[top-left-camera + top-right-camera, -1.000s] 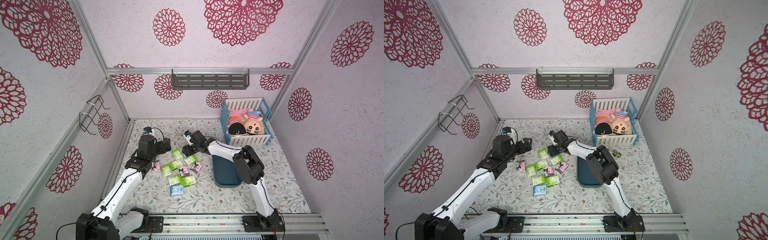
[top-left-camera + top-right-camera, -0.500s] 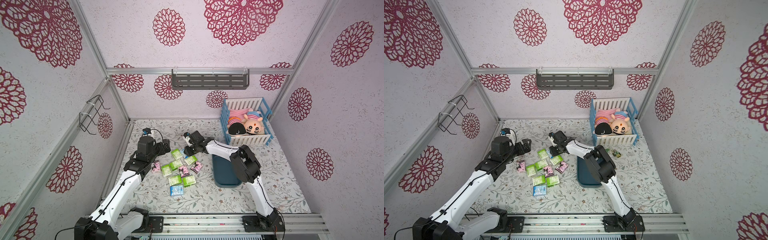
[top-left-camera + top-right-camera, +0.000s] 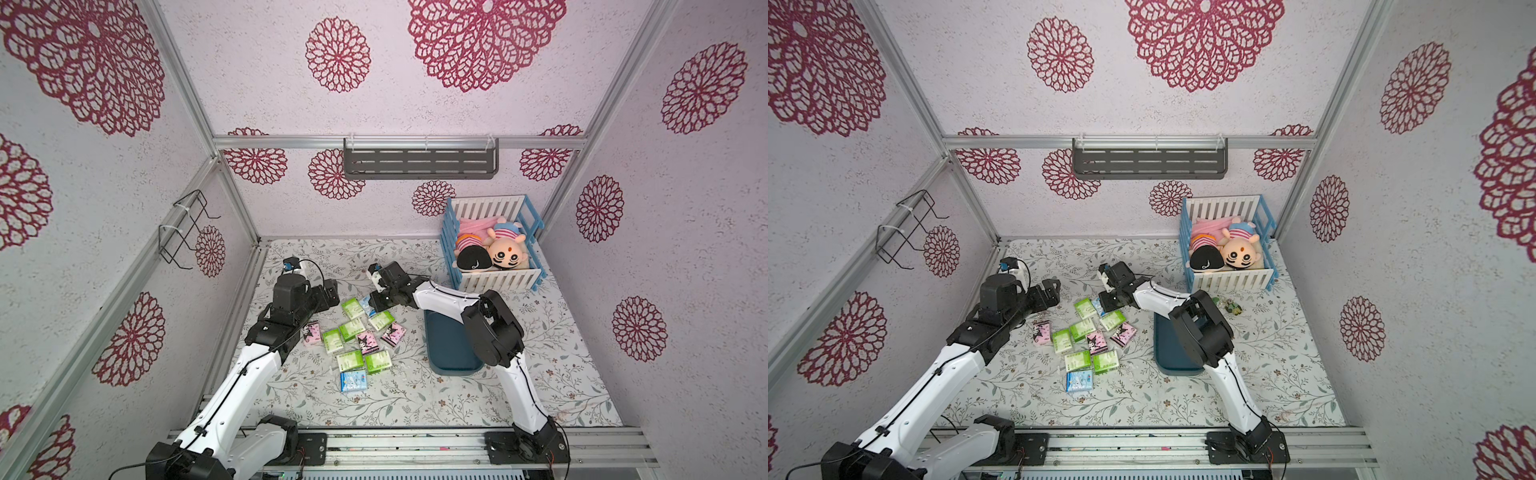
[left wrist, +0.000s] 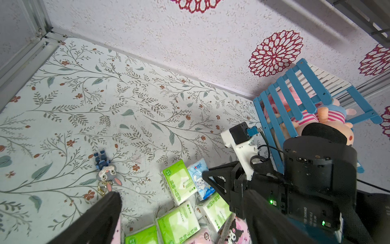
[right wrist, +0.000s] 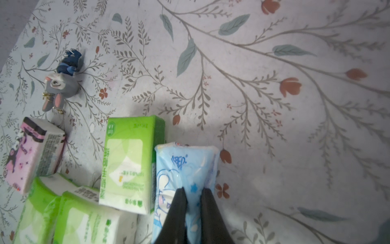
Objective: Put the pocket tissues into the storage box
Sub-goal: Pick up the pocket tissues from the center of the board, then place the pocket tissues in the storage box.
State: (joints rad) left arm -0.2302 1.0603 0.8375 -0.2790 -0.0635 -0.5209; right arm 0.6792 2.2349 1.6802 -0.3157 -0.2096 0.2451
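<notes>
Tool on right arm (image 5: 193, 190), just narrowed from wide, is pinching light-blue soft tissue pack (image 5: 185, 164), readying lift toward dark teal plastic box (image 3: 448, 351).

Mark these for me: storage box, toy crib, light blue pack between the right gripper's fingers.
storage box (image 3: 448, 352), in a top view, bare inside floor.
toy crib (image 3: 498, 281), in a top view, white front slats.
light blue pack (image 5: 185, 166), right wrist view, printed top face.

I'm viewing pocket tissues (image 3: 352, 330) showing green-&-white, pink w/ blk cartoon, lt blue; storage box (image 3: 451, 353) dark teal; mat (image 3: 415, 399) leaf-printed.
</notes>
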